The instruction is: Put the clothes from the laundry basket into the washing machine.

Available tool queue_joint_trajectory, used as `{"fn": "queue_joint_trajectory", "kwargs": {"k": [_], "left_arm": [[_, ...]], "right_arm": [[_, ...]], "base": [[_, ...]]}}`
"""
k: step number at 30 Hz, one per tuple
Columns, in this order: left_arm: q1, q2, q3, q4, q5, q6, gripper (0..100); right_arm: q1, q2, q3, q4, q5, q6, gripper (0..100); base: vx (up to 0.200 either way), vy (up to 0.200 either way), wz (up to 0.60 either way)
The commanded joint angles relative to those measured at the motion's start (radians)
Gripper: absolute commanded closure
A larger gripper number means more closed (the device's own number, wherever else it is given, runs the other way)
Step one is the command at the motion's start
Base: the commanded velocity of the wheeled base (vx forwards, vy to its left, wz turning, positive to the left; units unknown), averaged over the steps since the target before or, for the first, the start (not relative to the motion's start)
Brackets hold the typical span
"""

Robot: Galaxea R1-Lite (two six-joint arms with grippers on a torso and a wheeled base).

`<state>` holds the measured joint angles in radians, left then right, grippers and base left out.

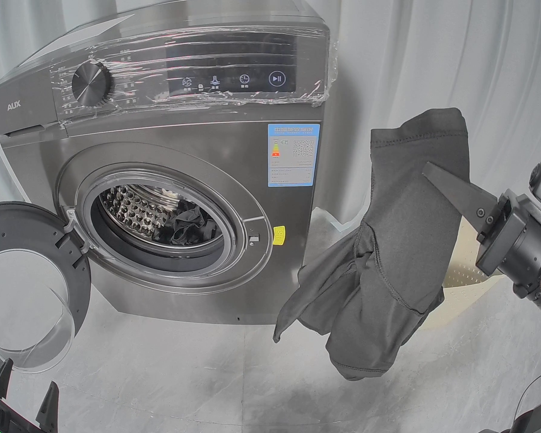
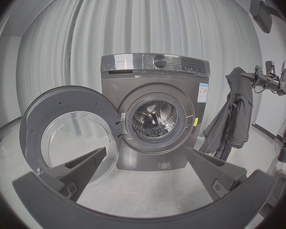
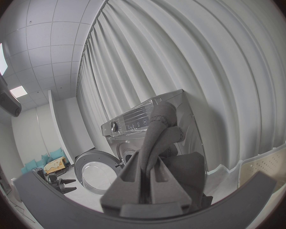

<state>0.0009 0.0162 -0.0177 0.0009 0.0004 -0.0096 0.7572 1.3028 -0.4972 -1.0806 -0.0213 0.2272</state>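
While aloft, garment in right hand

The garment in my right gripper is matt grey cloth. The washer looks satin metal, its panel under crinkled glossy film; the drum shines.

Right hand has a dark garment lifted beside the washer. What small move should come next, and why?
Probably swing the right hand toward its left, nearer the drum opening. It is shut on the dark garment, which hangs above the floor, off to the right of the washing machine; the door stands open and a dark piece already lies inside.
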Motion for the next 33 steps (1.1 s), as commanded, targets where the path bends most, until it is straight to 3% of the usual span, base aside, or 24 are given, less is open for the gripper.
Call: {"fn": "queue_joint_trajectory", "kwargs": {"k": [1, 6, 12, 15, 18, 33], "left_arm": [[0.001, -0.016, 0.016, 0.001, 0.0, -0.003, 0], [0.001, -0.016, 0.016, 0.001, 0.0, -0.003, 0], [0.001, -0.016, 0.016, 0.001, 0.001, -0.003, 0], [0.001, -0.016, 0.016, -0.001, 0.001, -0.004, 0], [0.001, -0.016, 0.016, 0.001, 0.001, -0.003, 0], [0.001, -0.016, 0.016, 0.001, 0.0, -0.001, 0]], "right_arm": [[-0.009, 0.006, -0.001, 0.004, -0.003, 0.0, 100], [-0.033, 0.007, 0.0, 0.011, -0.008, 0.0, 100], [-0.121, 0.036, 0.002, 0.013, -0.011, -0.006, 100], [-0.202, 0.061, 0.011, 0.007, -0.011, -0.068, 100], [-0.257, 0.07, 0.022, 0.004, -0.011, -0.097, 100], [-0.269, 0.081, 0.026, 0.001, -0.014, -0.1, 100]], "base": [[-0.2, 0.0, 0.0], [-0.2, 0.0, 0.0], [-0.2, 0.0, 0.0], [-0.067, 0.0, 0.0], [0.0, 0.0, 0.0], [0.0, 0.187, 0.0]]}}
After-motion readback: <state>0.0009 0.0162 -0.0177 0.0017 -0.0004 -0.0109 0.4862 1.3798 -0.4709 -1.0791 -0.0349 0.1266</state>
